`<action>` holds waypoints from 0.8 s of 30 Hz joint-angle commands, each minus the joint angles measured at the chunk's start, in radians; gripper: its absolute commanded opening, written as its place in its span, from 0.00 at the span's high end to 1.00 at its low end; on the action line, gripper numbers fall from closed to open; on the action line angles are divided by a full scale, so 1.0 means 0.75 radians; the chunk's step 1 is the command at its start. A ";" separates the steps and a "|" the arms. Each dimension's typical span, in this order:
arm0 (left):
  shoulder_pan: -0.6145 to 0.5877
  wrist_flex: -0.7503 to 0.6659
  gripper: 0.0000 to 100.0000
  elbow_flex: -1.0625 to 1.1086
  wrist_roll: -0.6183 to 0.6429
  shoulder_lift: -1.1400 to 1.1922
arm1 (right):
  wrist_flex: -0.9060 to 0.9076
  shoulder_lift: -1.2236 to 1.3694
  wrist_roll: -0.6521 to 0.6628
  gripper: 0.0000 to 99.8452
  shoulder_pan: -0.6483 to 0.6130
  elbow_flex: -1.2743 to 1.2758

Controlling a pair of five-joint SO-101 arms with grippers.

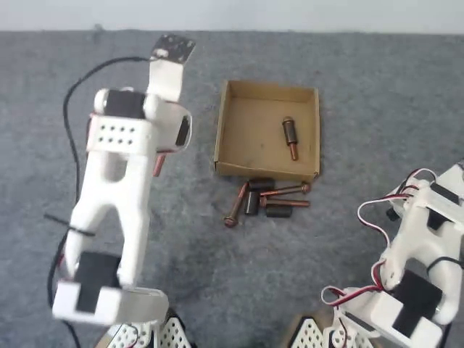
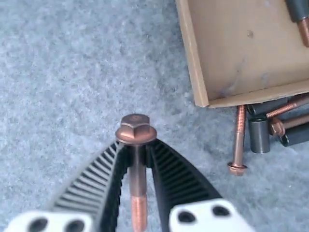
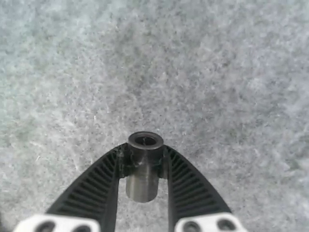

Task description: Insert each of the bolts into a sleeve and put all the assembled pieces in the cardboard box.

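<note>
Clamping a copper-coloured hex-head bolt (image 2: 135, 133) in my left pincer (image 2: 136, 145) above the grey felt surface (image 1: 362, 109), left of the open cardboard box (image 1: 268, 88) holding one sleeved bolt (image 1: 291, 138). Loose bolts (image 1: 236, 204) and dark sleeves (image 1: 278, 211) lie just beside its near wall. My right pincer (image 3: 145, 154) grips a black cylindrical sleeve (image 3: 143, 181).

A grey felt mat (image 1: 377, 109) covers the whole table, its nap rough and mottled with lighter and darker flecks; the wrist views show the same fuzzy fibres close up. Along the far edge of the mat runs a pale, plain band (image 1: 290, 14), whether wall or bare surface cannot be told
</note>
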 commanded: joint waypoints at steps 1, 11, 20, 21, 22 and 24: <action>-0.063 -0.135 0.99 0.179 0.012 -0.196 | -0.001 -0.015 0.027 0.99 -0.019 -0.045; -0.409 -0.675 0.99 0.823 0.016 -0.352 | -0.003 -0.015 0.029 0.99 -0.118 -0.025; -0.540 -1.099 0.99 1.282 0.016 -0.417 | -0.015 -0.015 0.299 0.99 -0.285 -0.027; -0.538 -1.127 0.99 1.308 0.016 -0.421 | -0.026 -0.019 0.321 0.99 -0.300 -0.035; -0.538 -1.150 0.99 1.329 0.016 -0.426 | -0.042 -0.019 0.348 0.99 -0.306 -0.047; -0.538 -1.162 0.99 1.347 0.016 -0.446 | -0.089 -0.017 0.421 0.99 -0.310 -0.078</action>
